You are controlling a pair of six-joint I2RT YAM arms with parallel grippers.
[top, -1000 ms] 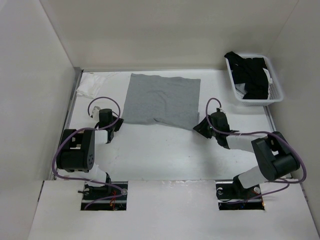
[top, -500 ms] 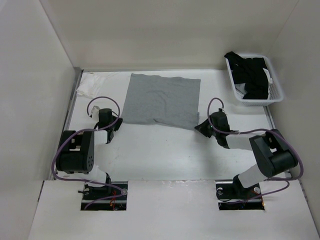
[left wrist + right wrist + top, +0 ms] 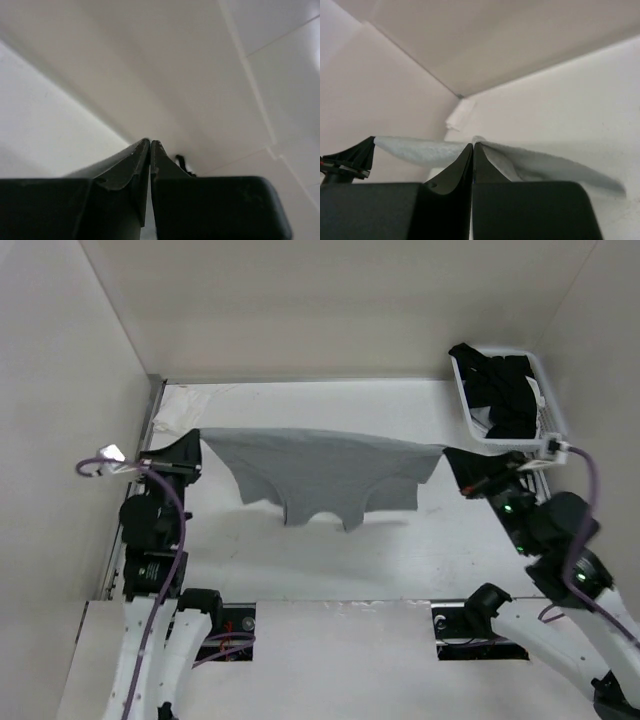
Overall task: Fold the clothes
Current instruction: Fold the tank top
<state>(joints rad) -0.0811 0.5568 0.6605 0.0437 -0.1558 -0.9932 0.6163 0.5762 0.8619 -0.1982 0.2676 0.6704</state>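
The clothes (image 3: 320, 470), a light grey tank top, hang in the air above the table, stretched wide between both arms, with the straps and scoop neck dangling toward the near side. My left gripper (image 3: 195, 440) is shut on the top's left corner; in the left wrist view its jaws (image 3: 150, 142) are pressed together and the fabric hardly shows. My right gripper (image 3: 448, 453) is shut on the right corner. In the right wrist view the grey cloth (image 3: 420, 150) spreads out on both sides of the closed tips (image 3: 472, 145).
A white basket (image 3: 463, 390) holding black garments (image 3: 505, 390) stands at the back right, close to the right arm. A small white cloth (image 3: 170, 422) lies at the back left corner, also seen in the right wrist view (image 3: 460, 115). White walls enclose the table.
The top lay flat on the table with both grippers at its near corners. The right gripper closed, both arms rose and spread apart, and the top now hangs stretched between them.
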